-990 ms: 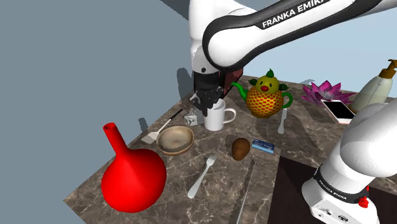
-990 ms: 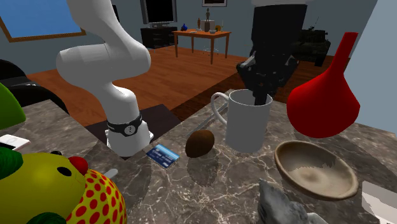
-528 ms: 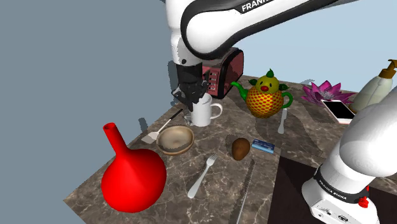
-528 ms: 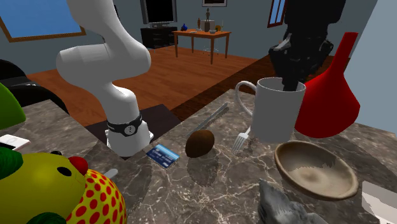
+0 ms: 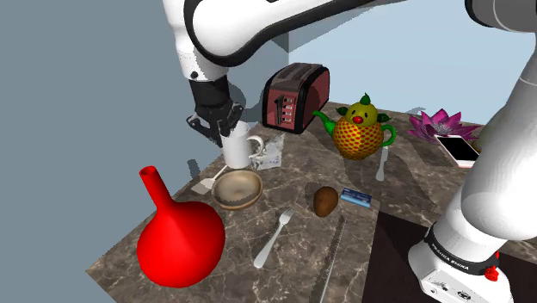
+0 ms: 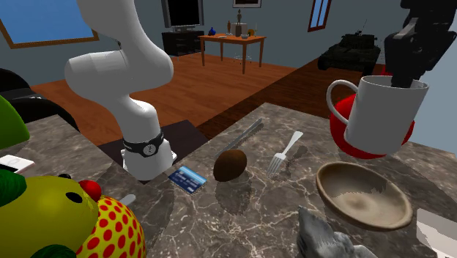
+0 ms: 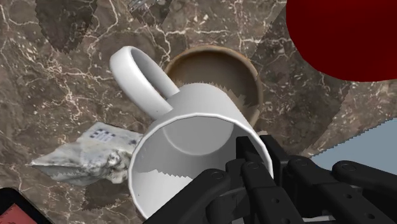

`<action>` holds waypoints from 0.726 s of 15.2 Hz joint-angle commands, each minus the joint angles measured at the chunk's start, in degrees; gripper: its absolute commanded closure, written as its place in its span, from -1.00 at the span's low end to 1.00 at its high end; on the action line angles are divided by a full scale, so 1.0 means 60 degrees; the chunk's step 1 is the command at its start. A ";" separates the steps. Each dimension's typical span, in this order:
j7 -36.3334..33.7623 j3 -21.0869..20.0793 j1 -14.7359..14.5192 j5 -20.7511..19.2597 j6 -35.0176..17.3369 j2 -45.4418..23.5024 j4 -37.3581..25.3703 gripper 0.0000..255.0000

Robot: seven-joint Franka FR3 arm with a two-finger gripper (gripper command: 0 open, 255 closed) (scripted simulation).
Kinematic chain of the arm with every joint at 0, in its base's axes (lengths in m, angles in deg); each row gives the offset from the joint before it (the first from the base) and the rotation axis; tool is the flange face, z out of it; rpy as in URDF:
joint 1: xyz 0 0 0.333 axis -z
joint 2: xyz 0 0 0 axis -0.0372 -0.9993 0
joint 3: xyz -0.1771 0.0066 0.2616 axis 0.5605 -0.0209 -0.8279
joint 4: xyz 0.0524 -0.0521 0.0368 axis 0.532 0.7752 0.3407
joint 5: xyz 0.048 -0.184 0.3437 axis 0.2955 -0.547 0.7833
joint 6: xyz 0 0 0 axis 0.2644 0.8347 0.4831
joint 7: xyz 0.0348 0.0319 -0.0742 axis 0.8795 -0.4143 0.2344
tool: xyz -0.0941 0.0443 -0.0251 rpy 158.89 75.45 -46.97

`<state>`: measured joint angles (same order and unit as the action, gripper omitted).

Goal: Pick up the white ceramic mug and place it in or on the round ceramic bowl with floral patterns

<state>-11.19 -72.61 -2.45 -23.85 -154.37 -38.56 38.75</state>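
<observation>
Wrist view: pincer (image 7: pixel 257 151) tight @ mug (image 7: pixel 197 102) rim

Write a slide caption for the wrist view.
Gripper holds white mug by its rim above the brown bowl.

Smooth glossy white mug (image 6: pixel 384 110), matt brown bowl (image 6: pixel 362 196) with a mottled inside, dark marble tabletop (image 6: pixel 242 220) with pale veins, shiny grey metal fork (image 6: pixel 285 152), glossy red flask (image 5: pixel 181 241), matt black hand (image 7: pixel 254 151)
</observation>
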 commanded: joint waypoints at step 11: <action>-0.0316 0.0005 -0.0071 -0.0317 -0.1353 -0.0409 0.1038 1.00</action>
<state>-12.92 -72.60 -2.84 -25.55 -161.65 -40.77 44.37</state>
